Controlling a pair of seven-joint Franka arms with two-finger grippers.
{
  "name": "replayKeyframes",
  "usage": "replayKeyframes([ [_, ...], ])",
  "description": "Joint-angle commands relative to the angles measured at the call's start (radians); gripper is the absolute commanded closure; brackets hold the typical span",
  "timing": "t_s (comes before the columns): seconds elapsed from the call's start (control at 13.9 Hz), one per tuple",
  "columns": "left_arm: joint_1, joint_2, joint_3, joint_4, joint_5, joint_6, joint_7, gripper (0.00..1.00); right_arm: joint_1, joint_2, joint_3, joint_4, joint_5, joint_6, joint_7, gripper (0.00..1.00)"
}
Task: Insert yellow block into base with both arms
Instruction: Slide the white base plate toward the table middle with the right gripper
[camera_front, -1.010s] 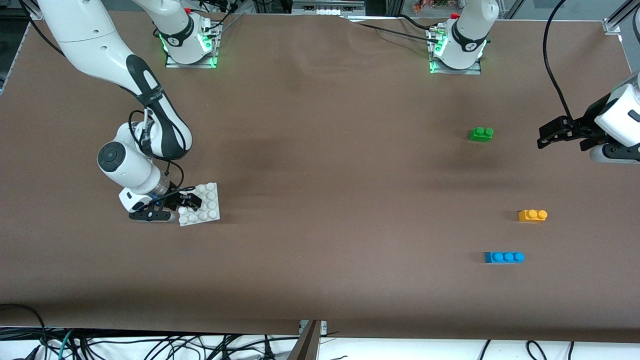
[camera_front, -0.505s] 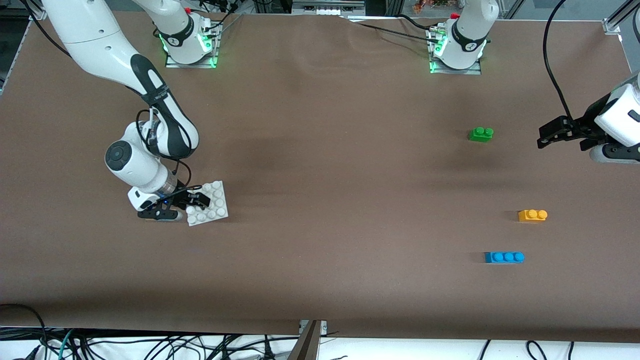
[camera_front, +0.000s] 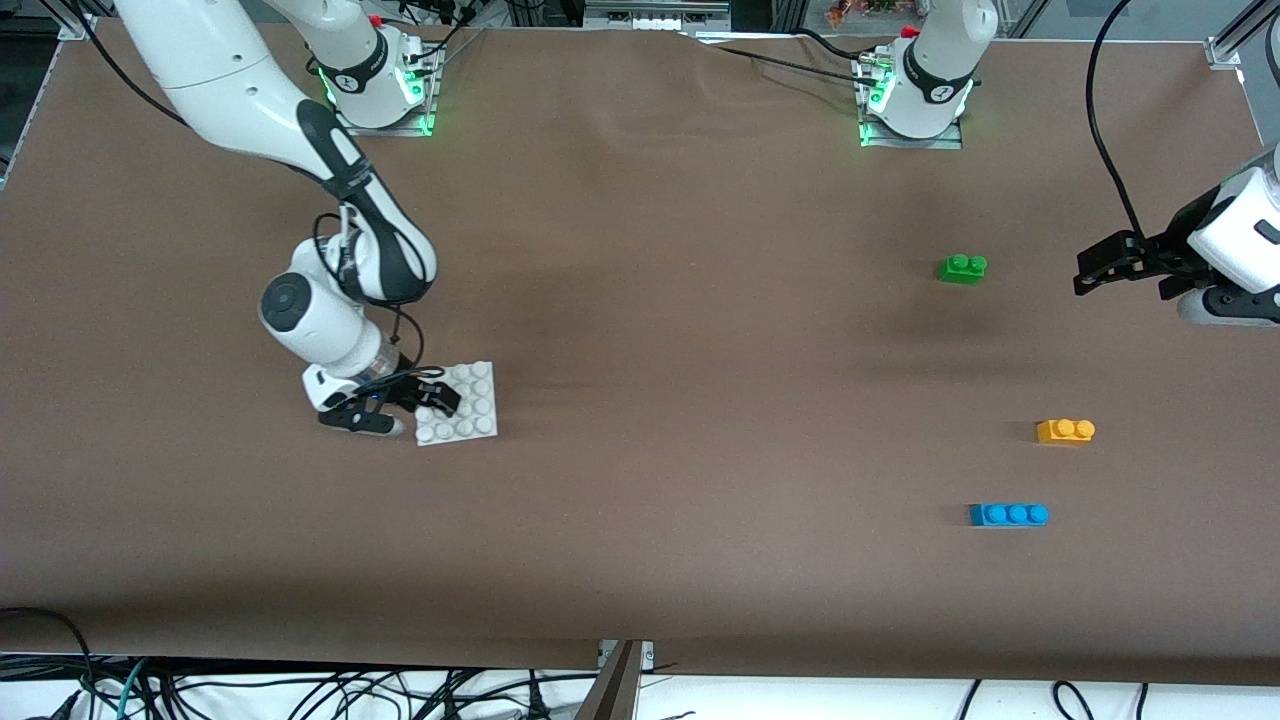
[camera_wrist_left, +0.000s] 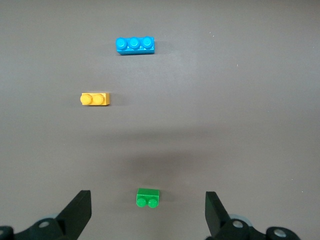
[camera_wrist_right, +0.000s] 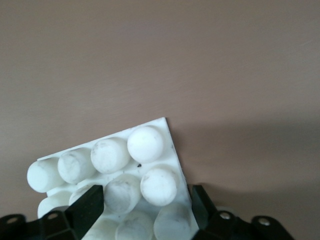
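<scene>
My right gripper (camera_front: 428, 400) is shut on one edge of the white studded base (camera_front: 468, 404), holding it low over the table near the right arm's end. In the right wrist view its black fingers (camera_wrist_right: 85, 207) clamp the base (camera_wrist_right: 150, 145) from both sides across the studs. The yellow block (camera_front: 1066, 431) lies on the table toward the left arm's end; the left wrist view shows this yellow block (camera_wrist_left: 95, 99) too. My left gripper (camera_front: 1082, 276) hangs open and empty in the air at that end, where the left arm waits.
A green two-stud brick (camera_front: 962, 268) lies farther from the front camera than the yellow block, and a blue three-stud brick (camera_front: 1008, 514) lies nearer. In the left wrist view the green brick (camera_wrist_left: 148, 197) shows between the open fingers (camera_wrist_left: 80, 210), well below them.
My right arm has carried the base along the table toward the left arm's end, with its grip unchanged. The left arm and the three bricks have not moved.
</scene>
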Motion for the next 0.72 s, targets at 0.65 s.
replayKeyframes([
  [0.65, 0.005, 0.009, -0.007, 0.03, 0.012, -0.023, -0.002, 0.0, 0.296, 0.137, 0.005, 0.152, 0.018, 0.091, 0.346, 0.19],
])
